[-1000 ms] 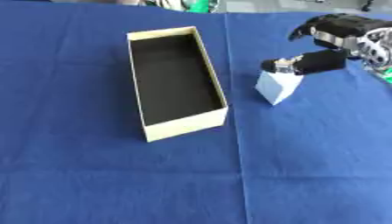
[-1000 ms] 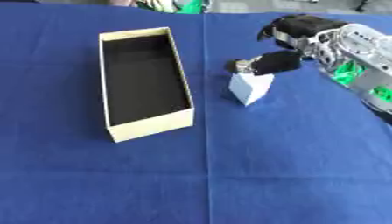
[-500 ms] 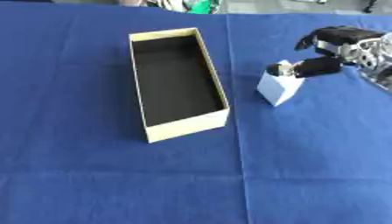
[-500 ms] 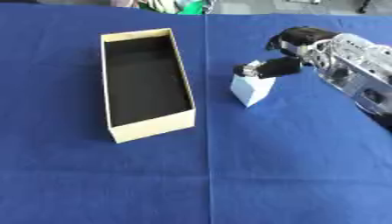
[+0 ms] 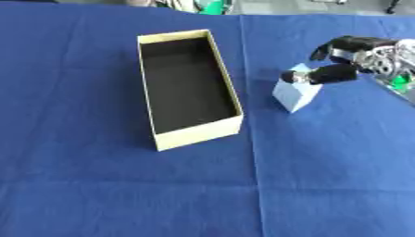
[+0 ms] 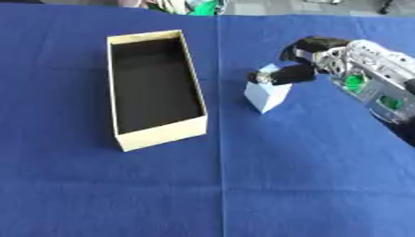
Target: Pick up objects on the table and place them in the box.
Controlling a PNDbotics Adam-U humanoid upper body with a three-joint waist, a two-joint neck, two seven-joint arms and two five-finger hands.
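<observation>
The robot's right hand (image 6: 320,59) reaches in from the right, thumb tip hovering above a small pale blue block (image 6: 267,95), fingers curled behind it, not yet closed around it. The block stands on the blue cloth (image 6: 243,185), just right of the empty open box (image 5: 185,88). This looks like the grasping step; next, close, lift, carry left.

right hand (image 6: 324,55) blurred, its arm cut off by right edge; finger contact with the small pale blue block (image 6: 266,95) unclear. green and white things (image 5: 207,5) at the top edge cut off, unidentifiable.
</observation>
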